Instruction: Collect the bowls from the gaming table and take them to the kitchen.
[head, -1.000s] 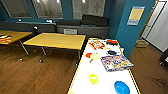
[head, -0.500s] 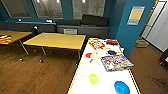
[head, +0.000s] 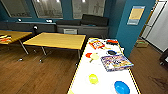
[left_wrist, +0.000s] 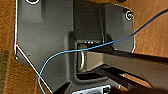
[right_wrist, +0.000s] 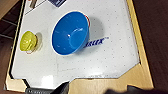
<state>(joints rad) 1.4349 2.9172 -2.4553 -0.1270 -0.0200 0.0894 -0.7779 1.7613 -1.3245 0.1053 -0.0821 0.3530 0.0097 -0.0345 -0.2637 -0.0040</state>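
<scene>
While I cannot tell how either tool's fingers are set, the blue bowl (right_wrist: 70, 32) sits on the glossy white tabletop (right_wrist: 110, 60) near my right tool, beside the yellow-green bowl (right_wrist: 28, 41), so a skewed reach could skid it off.

Nearest the camera on the gaming table (head: 82, 75): one bowl (head: 121, 87) toward the right edge, another bowl (head: 93, 78) to its left and slightly farther back. Behind both, a flat box (head: 115, 62) on the right half of the surface. Left of that box, two table-tennis paddles (head: 92, 56) touching each other. Farther back, a dish (head: 111, 52), then another box (head: 96, 44). Left of the gaming table, just beside its far end, a wood-topped table (head: 56, 40).
</scene>
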